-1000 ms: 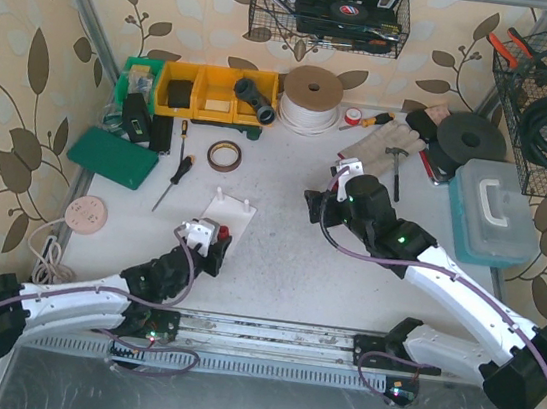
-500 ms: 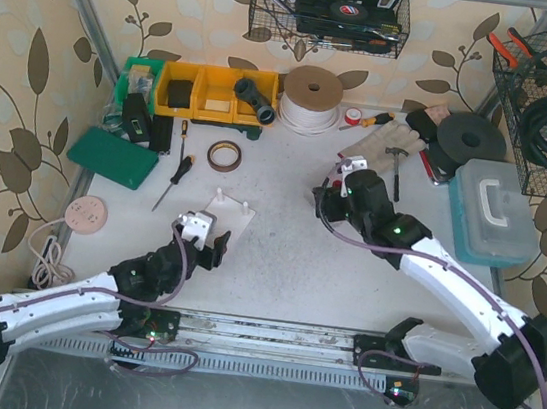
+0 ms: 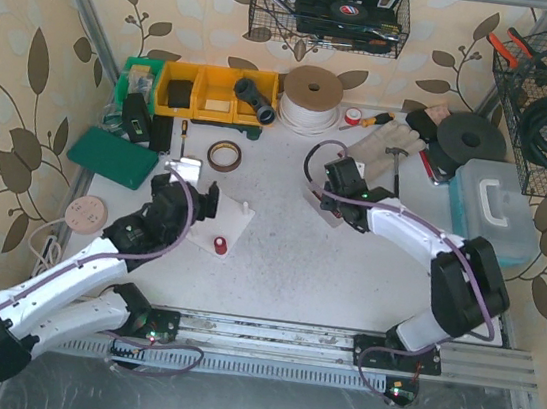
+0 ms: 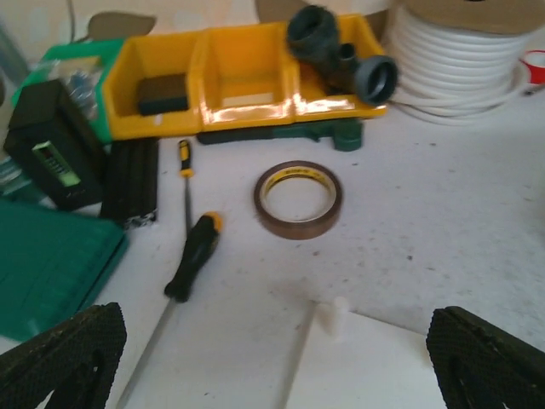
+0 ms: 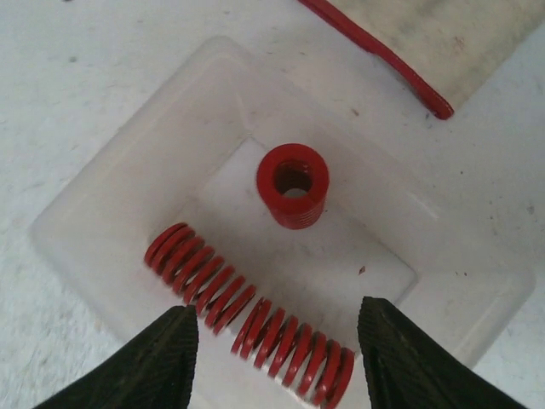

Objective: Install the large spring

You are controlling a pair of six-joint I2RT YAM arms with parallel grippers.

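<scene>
White table (image 3: pixel 276 265) with tools along its far side fills the view from above. Near the middle, on the right, sits a clear tray (image 5: pixel 111 196). The large spring (image 5: pixel 251 319) lies flat inside it, long and red, and it is not picked up yet. A short spring (image 5: pixel 292 183) stands on end in the same tray, near the long one but not touching it. The right gripper (image 5: pixel 277 366) hangs over the tray with its two fingers partly open and nothing between them. The long spring's middle sits just past the gap. The left gripper (image 4: pixel 272 366) is spread wide and holds nothing. It hovers by a white plate (image 4: pixel 375 366) that has a little peg (image 4: pixel 332 313) sticking up. A small spring (image 3: pixel 219 247) stands at the plate's near edge. It is hard to tell if it sits on a peg. The plate is well apart from the tray, so the spring has a long way to go. A few things could go wrong. The spring is round and could roll away as the fingers close. A finger could bump the tray wall and push the light tray. The fingers could knock over the short spring or grab it by mistake. A squeezed spring can also bend and pop out.
</scene>
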